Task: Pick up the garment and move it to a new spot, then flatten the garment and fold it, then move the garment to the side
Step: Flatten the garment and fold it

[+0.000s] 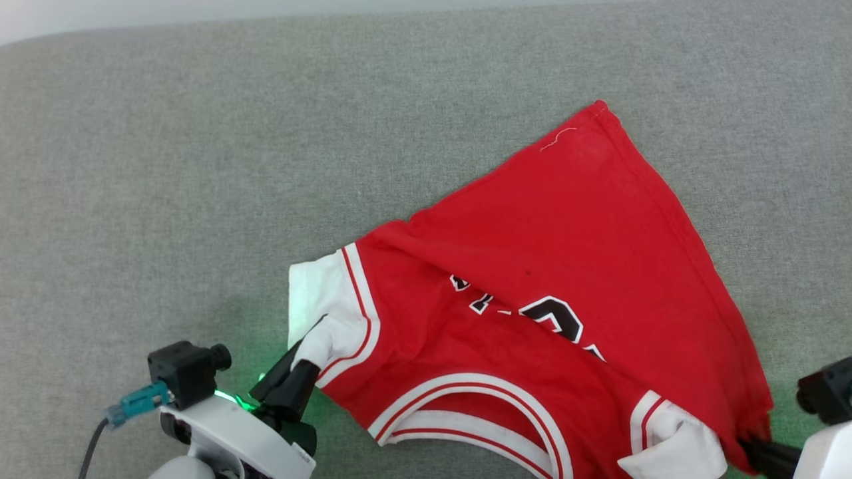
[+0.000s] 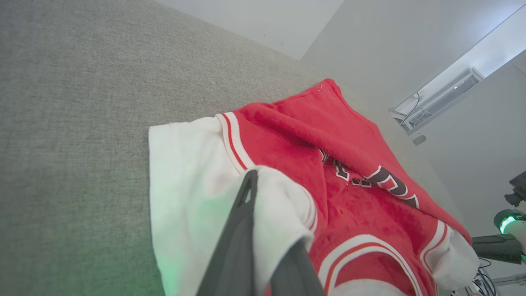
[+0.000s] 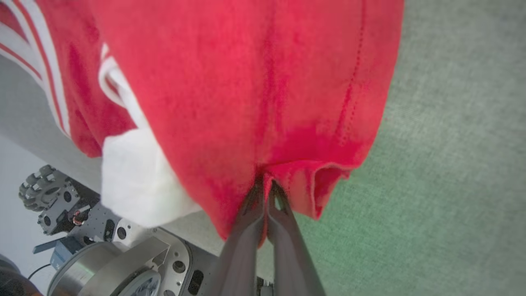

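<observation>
Garment (image 1: 586, 219) is laid crumpled on the grey desk (image 1: 200, 166), right of centre, with the neckline nearest the robot and one hem corner pointing to the far side. A red flap is folded across the front, so the black print (image 1: 556, 316) is half covered. Left tool (image 1: 311, 340) is clamped on the white sleeve (image 1: 313, 286), with cloth pinched between its fingers (image 2: 242, 213). Right tool (image 3: 264, 187) is closed tight on a red hem corner at the desk's near right edge.

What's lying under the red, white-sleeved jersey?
The grey woven fabric surface shows around the red jersey and runs beneath its edges; the middle is covered, so anything there is hidden.
</observation>
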